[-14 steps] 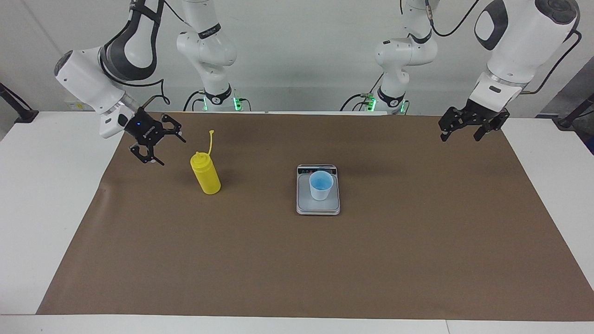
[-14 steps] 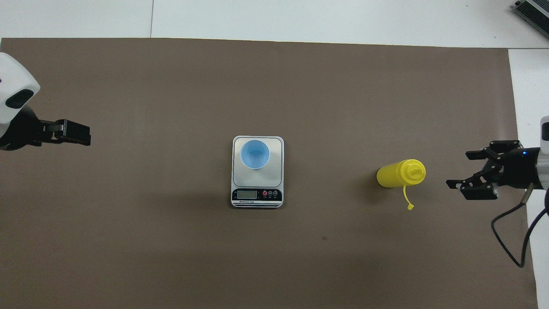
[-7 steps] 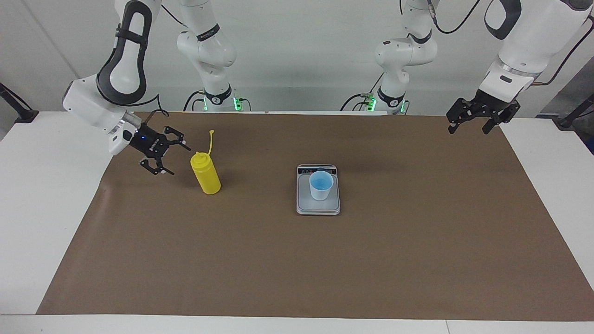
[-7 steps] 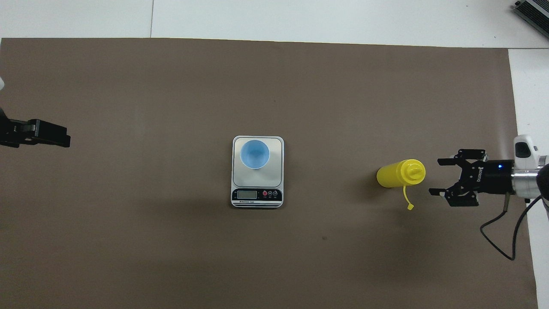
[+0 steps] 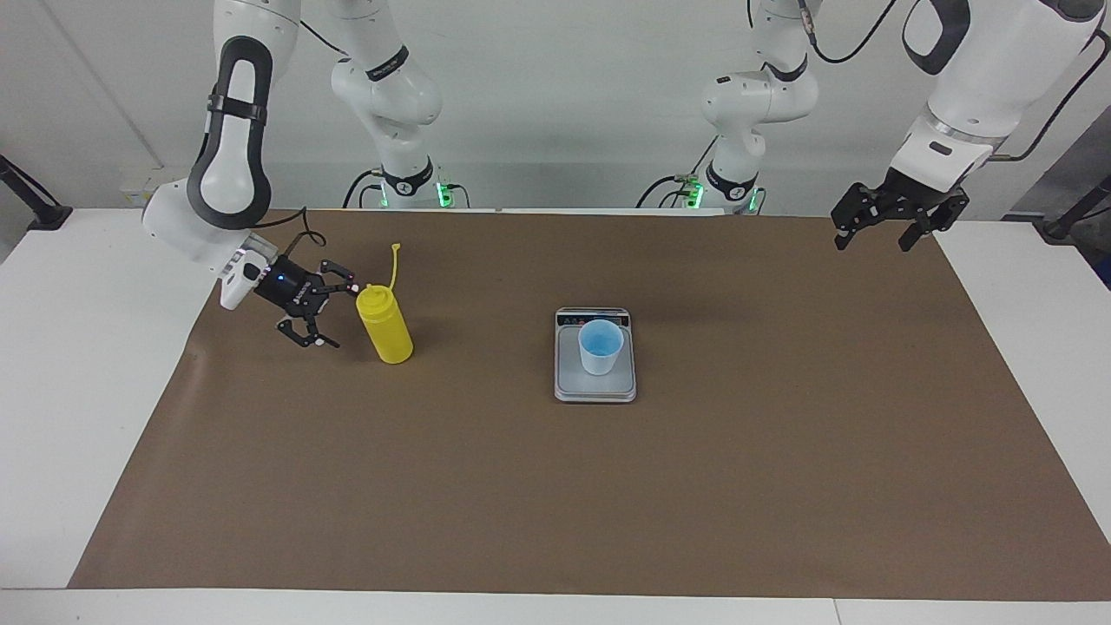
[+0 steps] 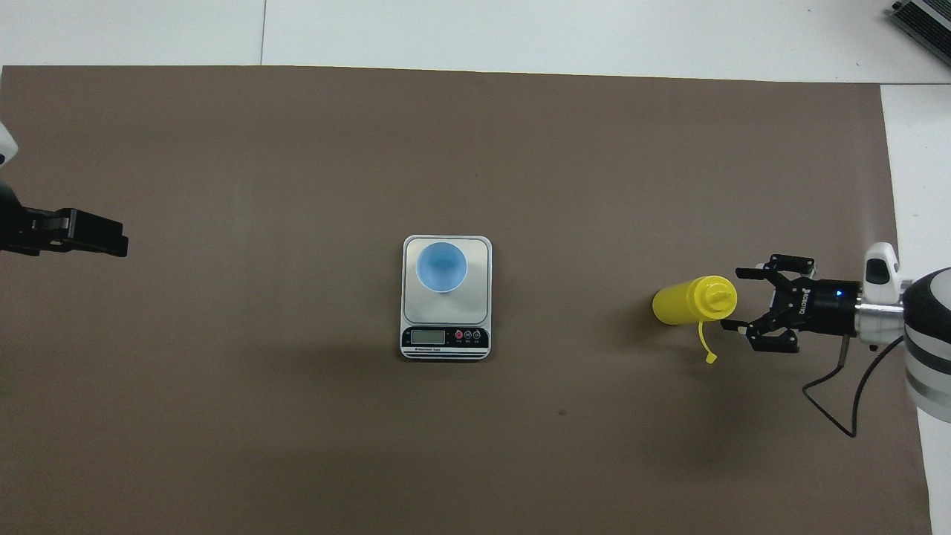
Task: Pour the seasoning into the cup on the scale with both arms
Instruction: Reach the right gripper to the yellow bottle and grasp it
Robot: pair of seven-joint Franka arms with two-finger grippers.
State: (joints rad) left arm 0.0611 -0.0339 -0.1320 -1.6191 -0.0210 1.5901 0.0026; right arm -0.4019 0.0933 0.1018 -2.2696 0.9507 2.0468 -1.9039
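Right gripper has its jaws spread wide, low over the brown mat, just beside the seasoning bottle. One fingertip sits right at the bottle's shoulder; can't tell if it touches. Nothing is gripped. In the overhead view, the gripper is at 3 o'clock of the bottle. White lettering runs along the gripper body, too small to read.

Left gripper also has its jaws apart and empty, raised over the mat edge at the left arm's end of the table. In the overhead view, it is at about 9 o'clock of the scale. That arm waits.

Bottle: yellow, upright, cone nozzle, thin cap strap sticking out sideways from the neck. It stands on the mat toward the right arm's end, well apart from the scale, at 3 o'clock of it in the overhead view.

Scale: silver-grey, grey plate, dark display strip on the robots' side with an LCD window and small round buttons; markings unreadable.

Cup: light blue, upright on the plate, nothing visible inside it from overhead.
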